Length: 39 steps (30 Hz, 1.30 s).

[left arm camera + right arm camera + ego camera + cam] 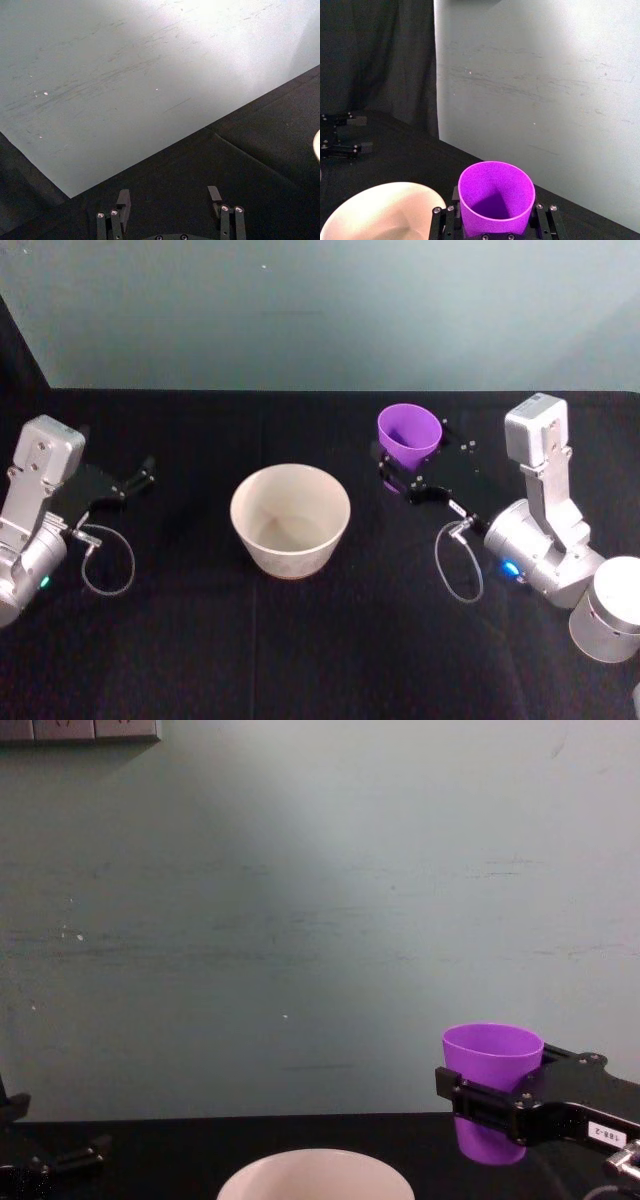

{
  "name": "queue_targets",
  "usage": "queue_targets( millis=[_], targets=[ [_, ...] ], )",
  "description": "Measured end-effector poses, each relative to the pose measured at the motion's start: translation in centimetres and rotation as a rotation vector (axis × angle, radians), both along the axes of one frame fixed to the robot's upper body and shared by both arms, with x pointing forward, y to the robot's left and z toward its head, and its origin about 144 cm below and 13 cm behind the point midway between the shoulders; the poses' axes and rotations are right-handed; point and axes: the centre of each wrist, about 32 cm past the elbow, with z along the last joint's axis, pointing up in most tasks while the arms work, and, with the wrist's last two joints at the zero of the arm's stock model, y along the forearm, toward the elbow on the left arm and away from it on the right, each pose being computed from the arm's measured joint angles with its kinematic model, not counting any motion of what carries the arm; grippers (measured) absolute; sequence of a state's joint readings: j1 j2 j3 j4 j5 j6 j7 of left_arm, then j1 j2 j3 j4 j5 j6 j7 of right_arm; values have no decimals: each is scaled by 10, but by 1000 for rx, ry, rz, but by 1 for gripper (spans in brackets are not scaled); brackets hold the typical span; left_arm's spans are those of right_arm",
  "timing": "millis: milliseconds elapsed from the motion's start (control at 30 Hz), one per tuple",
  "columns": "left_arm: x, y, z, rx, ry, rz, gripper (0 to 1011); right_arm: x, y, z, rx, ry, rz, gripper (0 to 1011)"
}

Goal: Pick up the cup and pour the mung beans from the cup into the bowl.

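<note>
Purple cup (409, 434), white bowl (290, 556), black table (300, 660)

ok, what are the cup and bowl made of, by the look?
Cup, clamped in the right tool: probably plastic, smooth bright purple, thin even wall. Bowl: white, smooth plain rim, dull finish; ceramic or plastic, unclear. Left tool parked open, far left.

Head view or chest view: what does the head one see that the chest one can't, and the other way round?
Head view: you look down into the white bowl, right to its bottom, and you see the silver right arm.
Chest view: the purple cup from the side, with the right pincer clamped across it, plus wall sockets up high.
Both: the cup in the right pincer, the bowl's rim, and the left pincer off to the left.
</note>
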State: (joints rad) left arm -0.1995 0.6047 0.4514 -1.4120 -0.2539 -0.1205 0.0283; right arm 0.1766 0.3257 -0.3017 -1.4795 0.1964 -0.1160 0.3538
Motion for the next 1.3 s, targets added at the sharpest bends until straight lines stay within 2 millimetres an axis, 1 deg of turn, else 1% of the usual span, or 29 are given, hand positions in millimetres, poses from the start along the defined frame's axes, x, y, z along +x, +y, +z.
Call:
queue_targets(
  millis=[1300],
  targets=[
    [0, 0, 0, 0, 0, 0, 1000, 0, 0, 0, 0, 0, 0, 731]
  ],
)
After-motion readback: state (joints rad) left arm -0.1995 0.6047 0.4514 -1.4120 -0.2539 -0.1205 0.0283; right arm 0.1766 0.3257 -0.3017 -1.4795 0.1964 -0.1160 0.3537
